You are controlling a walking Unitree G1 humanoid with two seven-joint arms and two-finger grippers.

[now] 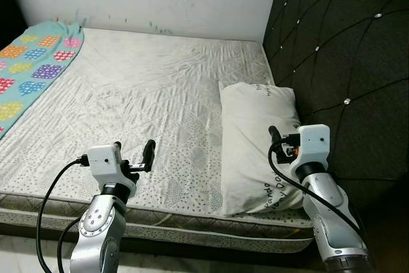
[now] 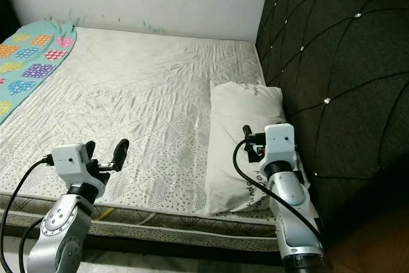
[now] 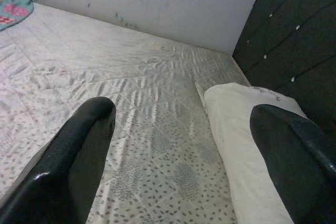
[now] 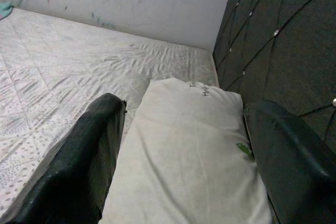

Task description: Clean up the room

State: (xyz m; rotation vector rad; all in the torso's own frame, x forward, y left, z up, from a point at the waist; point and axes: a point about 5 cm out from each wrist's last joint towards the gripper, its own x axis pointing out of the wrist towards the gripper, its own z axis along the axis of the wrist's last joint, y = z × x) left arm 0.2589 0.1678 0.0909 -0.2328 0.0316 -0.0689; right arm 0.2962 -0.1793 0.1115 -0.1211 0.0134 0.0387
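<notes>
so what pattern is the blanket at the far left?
Teal blanket with multicoloured dotted patches; clearest in left eye view.

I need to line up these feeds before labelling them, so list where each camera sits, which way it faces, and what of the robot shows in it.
Left eye view: on the head, facing forward and down at the mattress; both silver arms show, left gripper open.
Right eye view: the same scene from the other eye, with the headboard alongside.
Left wrist view: along the left gripper's black fingers over the mattress.
Right wrist view: along the open right gripper, above the pillow.
All four share the pillow.
</notes>
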